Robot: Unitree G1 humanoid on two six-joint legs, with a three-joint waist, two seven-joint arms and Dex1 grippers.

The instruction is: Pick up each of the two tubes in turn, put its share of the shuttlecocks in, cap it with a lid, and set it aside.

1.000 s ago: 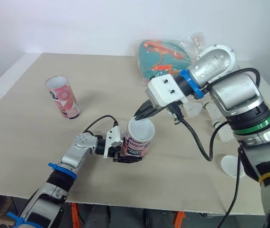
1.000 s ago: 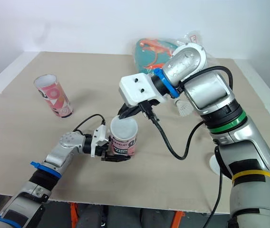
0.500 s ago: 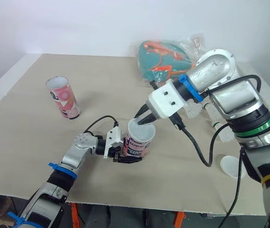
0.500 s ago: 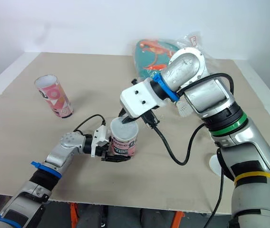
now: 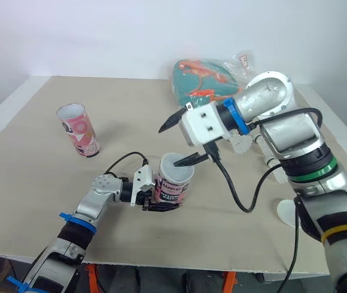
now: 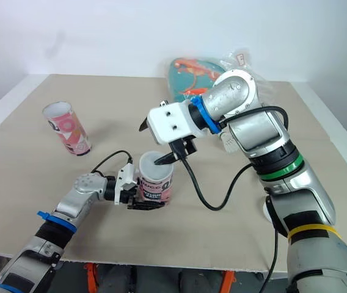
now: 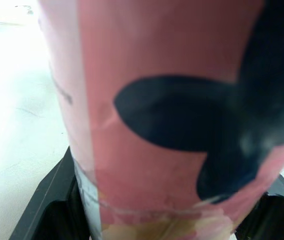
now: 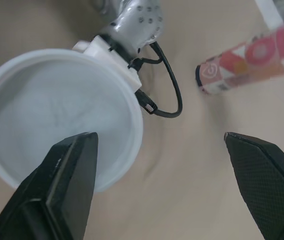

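A pink tube [image 5: 172, 186] stands upright near the table's front middle, with my left gripper [image 5: 163, 199] shut on its lower part. In the left wrist view the tube [image 7: 172, 125] rises between the black fingers [image 7: 47, 210]. A white lid [image 5: 176, 163] sits on its top. My right gripper [image 5: 182, 140] hangs just above the lid, open, with one fingertip [image 5: 198, 160] close to the lid's rim and nothing held. The right wrist view looks down on the lid [image 8: 57, 130]. A second pink tube [image 5: 77, 129] stands uncapped at the far left.
Several white shuttlecocks [image 5: 244, 143] lie at the right beside my right arm. A spare white lid [image 5: 286, 212] lies near the right front edge. A teal bag [image 5: 201, 79] and a clear plastic wrapper [image 5: 242, 61] sit at the back.
My right gripper has gone from shut on the lid to wide open, leaving the lid on the held tube. The camera has shifted slightly.
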